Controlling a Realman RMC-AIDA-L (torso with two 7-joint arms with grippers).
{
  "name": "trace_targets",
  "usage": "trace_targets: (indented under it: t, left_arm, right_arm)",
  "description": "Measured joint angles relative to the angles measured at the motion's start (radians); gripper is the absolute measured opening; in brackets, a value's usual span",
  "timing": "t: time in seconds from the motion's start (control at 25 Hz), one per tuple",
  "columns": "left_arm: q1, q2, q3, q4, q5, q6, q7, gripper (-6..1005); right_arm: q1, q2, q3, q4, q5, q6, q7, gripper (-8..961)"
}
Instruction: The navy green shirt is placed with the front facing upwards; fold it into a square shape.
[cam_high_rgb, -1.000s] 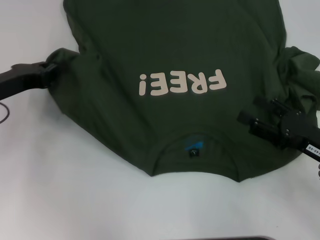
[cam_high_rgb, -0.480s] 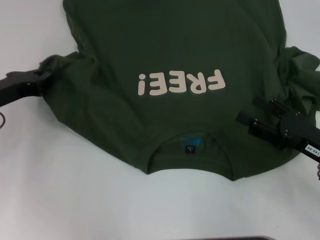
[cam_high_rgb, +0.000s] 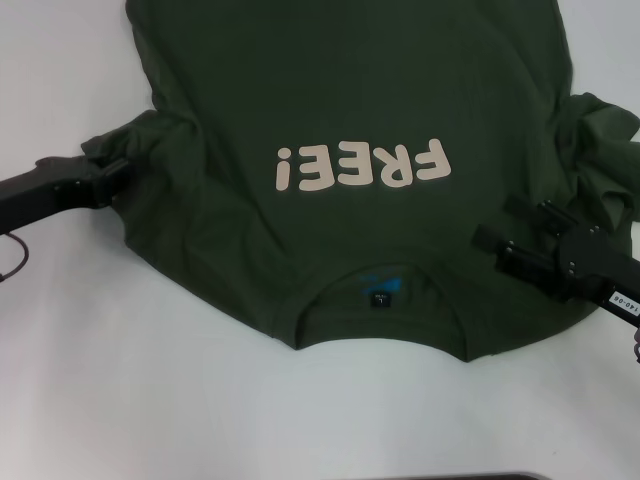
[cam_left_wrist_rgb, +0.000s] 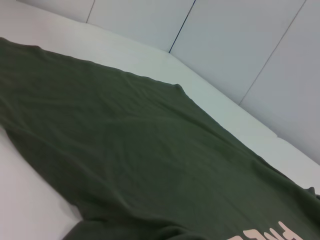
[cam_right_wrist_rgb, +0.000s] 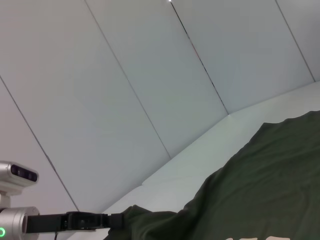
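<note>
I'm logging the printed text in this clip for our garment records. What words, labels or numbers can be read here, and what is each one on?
"FREE!" in cream letters on the chest of the navy green shirt, seen upside down from the head view.
Small black neck label inside the collar: marks too small to read.
White tag on the right gripper: dark characters, too blurred to read.
Left gripper, at the shirt's sleeve: no text visible.

White table, bare stretch just beside the left hand and below it in head view. Grey panelled wall with dark seams behind the table, well apart from both hands.
</note>
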Motion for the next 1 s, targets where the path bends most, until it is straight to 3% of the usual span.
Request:
trace_targets:
  t: [0.2,0.64,1.0]
  left_arm:
    - [0.009,-0.003,-0.007,0.001,-0.006,0.0,0.012,136]
    - [0.022,0.006,-0.012,0.004,-0.011,-0.044,0.045,626]
    - [0.023,0.01,-0.012,0.006,-0.006,-0.107,0.07,656]
  right_arm:
    - [0.0,0.0,0.003,0.0,-0.001,0.002,0.006,911]
    - [0.006,0.0,0.004,0.005,0.001,0.021,0.012,911]
    - [0.009,0.0,0.002,0.014,0.002,0.02,0.012,912]
